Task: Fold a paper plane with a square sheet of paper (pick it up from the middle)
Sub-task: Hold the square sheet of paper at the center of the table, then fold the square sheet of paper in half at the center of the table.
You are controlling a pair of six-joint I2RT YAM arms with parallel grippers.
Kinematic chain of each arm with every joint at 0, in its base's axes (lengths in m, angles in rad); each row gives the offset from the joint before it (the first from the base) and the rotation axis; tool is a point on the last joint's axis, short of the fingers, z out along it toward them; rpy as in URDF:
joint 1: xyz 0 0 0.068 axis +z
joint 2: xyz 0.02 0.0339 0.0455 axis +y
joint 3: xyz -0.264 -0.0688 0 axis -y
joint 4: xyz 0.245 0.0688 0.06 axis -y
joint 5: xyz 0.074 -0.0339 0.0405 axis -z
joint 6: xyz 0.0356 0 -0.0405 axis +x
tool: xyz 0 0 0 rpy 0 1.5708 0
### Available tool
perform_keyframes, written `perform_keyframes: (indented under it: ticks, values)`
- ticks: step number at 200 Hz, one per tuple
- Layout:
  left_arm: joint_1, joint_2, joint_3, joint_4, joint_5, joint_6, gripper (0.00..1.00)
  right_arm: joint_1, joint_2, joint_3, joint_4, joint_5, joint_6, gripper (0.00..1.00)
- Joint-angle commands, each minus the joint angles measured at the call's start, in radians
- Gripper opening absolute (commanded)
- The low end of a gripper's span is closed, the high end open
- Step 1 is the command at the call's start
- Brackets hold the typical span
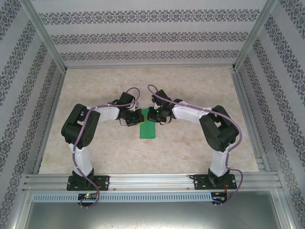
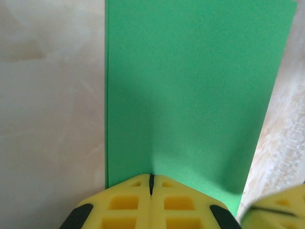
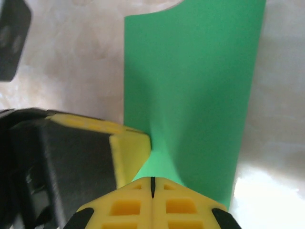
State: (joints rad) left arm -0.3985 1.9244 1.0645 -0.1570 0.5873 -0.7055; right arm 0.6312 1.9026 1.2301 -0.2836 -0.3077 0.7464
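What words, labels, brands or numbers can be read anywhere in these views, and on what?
None. The thin bright green sheet of paper is plain, the patterned wallpaper carries ornament only, and the yellow left gripper and right gripper bear no markings.

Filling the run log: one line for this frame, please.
left gripper: shut on paper | right gripper: shut above paper | paper: green, pinched near middle

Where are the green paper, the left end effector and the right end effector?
green paper (image 1: pixel 147 130), top external view, middle of its visible part.
left end effector (image 2: pixel 151 177), left wrist view, seam between its shut fingertips.
right end effector (image 3: pixel 153 180), right wrist view, seam between its shut fingertips.
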Motion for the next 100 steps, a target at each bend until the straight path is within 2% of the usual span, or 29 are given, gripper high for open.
perform_keyframes:
  ticks: [1,100]
  values:
    - [-0.014,0.103,-0.066,-0.187,-0.152,0.027,0.00,0.011,0.032,0.058,0.006,-0.021,0.016,0.00]
    - [-0.013,0.101,-0.077,-0.188,-0.170,0.013,0.00,0.009,0.128,0.103,-0.081,0.011,-0.012,0.00]
